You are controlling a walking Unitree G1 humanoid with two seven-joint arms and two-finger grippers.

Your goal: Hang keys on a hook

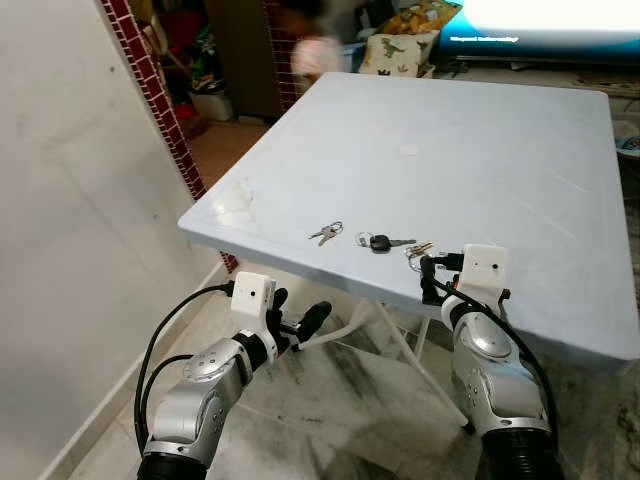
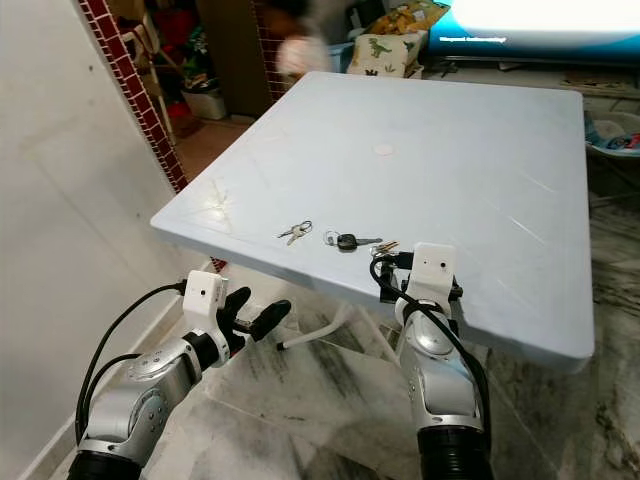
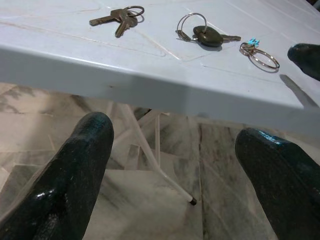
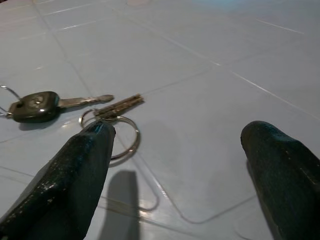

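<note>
Three key sets lie near the front edge of the pale blue table [image 1: 480,150]: a small bunch of keys [image 1: 326,233], a black-headed key on a ring [image 1: 381,242], and brass keys on a big ring [image 1: 418,249]. My right gripper [image 4: 177,150] hovers open low over the table. One of its fingers [image 4: 75,175] stands just beside the big ring [image 4: 117,135], and the black-headed key [image 4: 35,106] lies a little further off. My left gripper [image 1: 298,312] is open with nothing in it, in front of the table's edge.
A white wall runs along my left, ending at a red brick column [image 1: 150,80]. White table legs [image 1: 400,340] cross under the table over a marble floor. A blurred person [image 1: 315,50] and a dinosaur-print cushion [image 1: 395,50] are beyond the far edge.
</note>
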